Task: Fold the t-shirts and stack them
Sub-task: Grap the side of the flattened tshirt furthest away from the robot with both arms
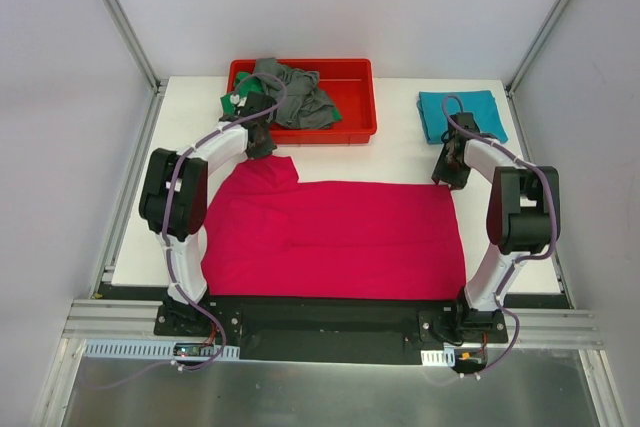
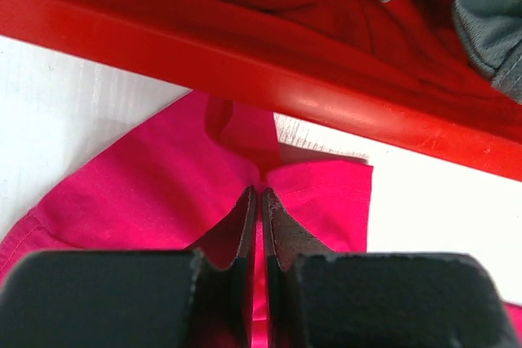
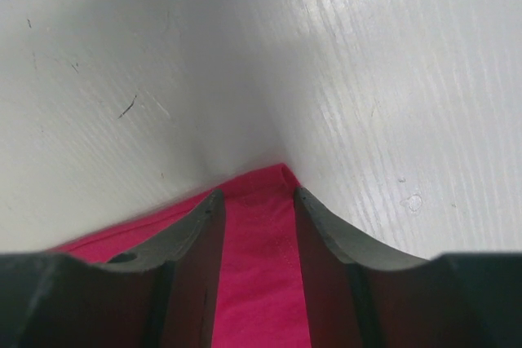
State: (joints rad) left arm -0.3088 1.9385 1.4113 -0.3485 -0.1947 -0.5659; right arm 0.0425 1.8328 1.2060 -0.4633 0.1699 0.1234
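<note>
The magenta-pink t-shirt [image 1: 330, 237] lies spread flat across the middle of the table. My left gripper [image 1: 262, 145] is at its far left corner, just in front of the tray. In the left wrist view it [image 2: 259, 195] is shut on a pinched fold of the pink fabric [image 2: 163, 193]. My right gripper [image 1: 447, 175] is at the shirt's far right corner. In the right wrist view it [image 3: 257, 197] is open, its fingers straddling the pink corner [image 3: 259, 266], which lies flat on the table. The teal t-shirt [image 1: 460, 113] lies folded at the far right. The grey t-shirt [image 1: 300, 97] and the green t-shirt [image 1: 232, 100] lie crumpled in the tray.
The red plastic tray [image 1: 355, 97] stands at the back centre, and its near wall [image 2: 245, 71] is just beyond my left fingers. Metal frame posts rise at the back corners. The white table [image 1: 400, 152] ends close to the shirt's near edge.
</note>
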